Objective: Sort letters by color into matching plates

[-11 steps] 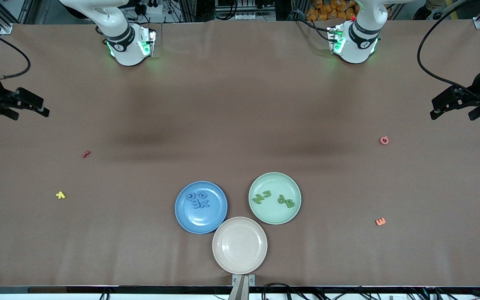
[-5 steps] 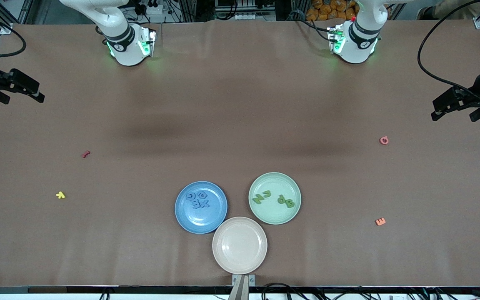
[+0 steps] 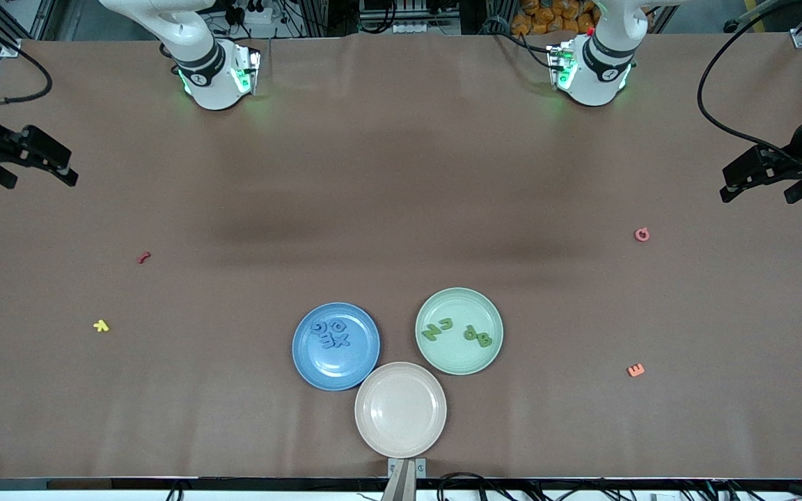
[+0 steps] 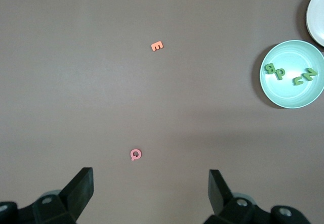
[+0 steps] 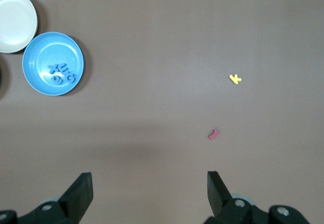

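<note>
Pink letter [image 4: 135, 154] lies near open left gripper [image 4: 151, 193]; right gripper [image 5: 149, 193] waits open.

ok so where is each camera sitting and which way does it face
Front view: high across the table, facing both bases; shows the open left gripper, the open right gripper, blue plate, green plate, beige plate.
Left wrist view: looks down past its gripper at the pink letter and orange letter.
Right wrist view: looks down past its gripper at the red letter and yellow letter.
Shared: the beige plate shows in all three.
</note>
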Robot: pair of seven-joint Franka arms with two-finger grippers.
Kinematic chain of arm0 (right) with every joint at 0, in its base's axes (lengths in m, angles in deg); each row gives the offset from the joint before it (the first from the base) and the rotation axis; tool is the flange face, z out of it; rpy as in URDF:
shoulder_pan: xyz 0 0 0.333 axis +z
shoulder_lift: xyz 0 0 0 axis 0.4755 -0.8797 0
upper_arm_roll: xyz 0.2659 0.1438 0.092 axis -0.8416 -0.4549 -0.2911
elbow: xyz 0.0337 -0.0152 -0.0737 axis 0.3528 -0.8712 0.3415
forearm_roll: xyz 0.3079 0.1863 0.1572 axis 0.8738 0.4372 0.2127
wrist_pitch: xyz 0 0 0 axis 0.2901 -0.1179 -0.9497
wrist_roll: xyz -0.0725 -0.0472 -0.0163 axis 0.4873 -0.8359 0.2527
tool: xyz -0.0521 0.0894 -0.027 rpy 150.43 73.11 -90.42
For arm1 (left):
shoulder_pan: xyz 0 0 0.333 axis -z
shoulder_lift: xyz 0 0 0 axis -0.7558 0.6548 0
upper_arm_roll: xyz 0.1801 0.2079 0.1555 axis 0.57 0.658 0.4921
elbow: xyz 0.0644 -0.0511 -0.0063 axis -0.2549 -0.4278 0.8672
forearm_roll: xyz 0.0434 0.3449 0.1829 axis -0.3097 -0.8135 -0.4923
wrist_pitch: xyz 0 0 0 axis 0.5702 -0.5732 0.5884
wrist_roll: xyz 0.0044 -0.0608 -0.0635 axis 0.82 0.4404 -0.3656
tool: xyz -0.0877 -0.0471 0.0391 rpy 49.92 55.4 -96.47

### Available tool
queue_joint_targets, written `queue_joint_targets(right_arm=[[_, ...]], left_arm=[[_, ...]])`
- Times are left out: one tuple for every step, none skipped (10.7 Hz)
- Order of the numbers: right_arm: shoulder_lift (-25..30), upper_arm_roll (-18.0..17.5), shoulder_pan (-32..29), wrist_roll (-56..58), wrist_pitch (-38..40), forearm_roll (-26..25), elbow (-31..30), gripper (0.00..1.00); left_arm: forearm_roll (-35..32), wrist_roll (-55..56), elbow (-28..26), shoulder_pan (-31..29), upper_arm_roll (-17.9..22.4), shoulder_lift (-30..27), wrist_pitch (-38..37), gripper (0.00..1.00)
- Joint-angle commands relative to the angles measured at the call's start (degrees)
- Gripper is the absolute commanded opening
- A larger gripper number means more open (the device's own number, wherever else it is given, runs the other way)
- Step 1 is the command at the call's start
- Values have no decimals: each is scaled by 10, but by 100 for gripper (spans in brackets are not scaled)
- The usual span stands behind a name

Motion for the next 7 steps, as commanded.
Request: queue_joint_targets(right_arm=[[-22,0,5,-12,-14,-12,17,100],[-22,1,3,-11,-13,-12,21,100],[-22,1,-2,-11,-14,-13,23,100],[-22,2,-4,-11,-13,-13,24,100],[-22,4,-4,-10,-12,-13,25,100],[-22,5,-4,-10,-10,-13,26,100],[-22,5,-4,-10,-9,-13,27,100]], left_arm=[[15,-13,3,3,-4,3,2,100],[15,-11,3,5,-4,4,2,100],[17,-8,3,6,-5,7,2,100],[18,-8,3,6,-7,10,2,100],[18,-7,3,5,-7,11,2,100],[19,-4,3,-1,-7,11,2,100],[20,9,3,-3,-6,12,2,100]])
